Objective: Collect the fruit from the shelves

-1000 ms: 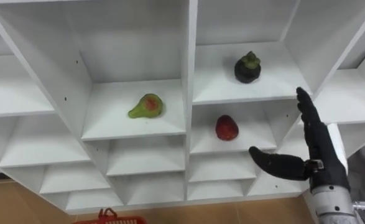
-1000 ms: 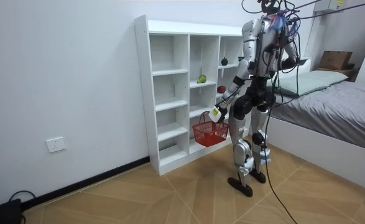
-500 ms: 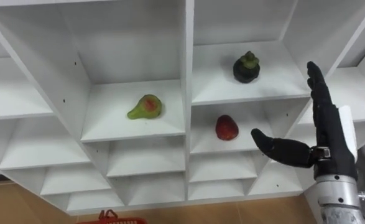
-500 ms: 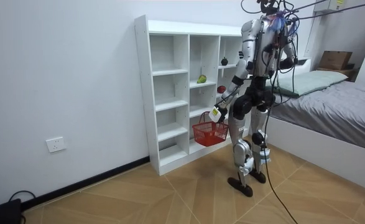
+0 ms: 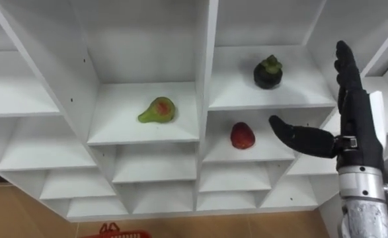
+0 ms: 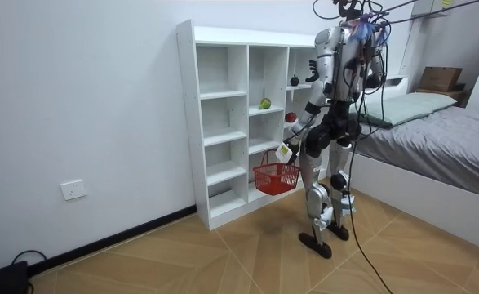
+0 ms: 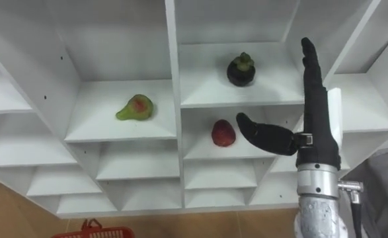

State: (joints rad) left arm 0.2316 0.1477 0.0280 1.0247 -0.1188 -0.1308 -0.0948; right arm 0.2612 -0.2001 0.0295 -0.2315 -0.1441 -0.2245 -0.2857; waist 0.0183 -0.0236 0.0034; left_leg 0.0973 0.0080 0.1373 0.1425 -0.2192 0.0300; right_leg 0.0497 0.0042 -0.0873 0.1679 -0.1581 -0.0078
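The right hand (image 5: pixel 352 129) stands upright before the closet (image 5: pixel 203 79), open wide: fingers straight toward 12 o'clock, thumb stretched to 9 o'clock, holding nothing. The red fruit (image 5: pixel 242 135) lies at 9 o'clock from the palm, just beyond the thumb tip and apart from it; the dark round fruit (image 5: pixel 268 73) sits one level up, at about 10 o'clock. The green pear (image 5: pixel 156 110) lies farther off at 9 o'clock, in the next column, long axis 3 to 9. The dark round fruit is nearest the gap between fingers and thumb, so I judge the right hand placed for it. In the room view the red basket (image 6: pixel 274 178) hangs off the floor at the left hand (image 6: pixel 285 153); how that hand grips I cannot tell
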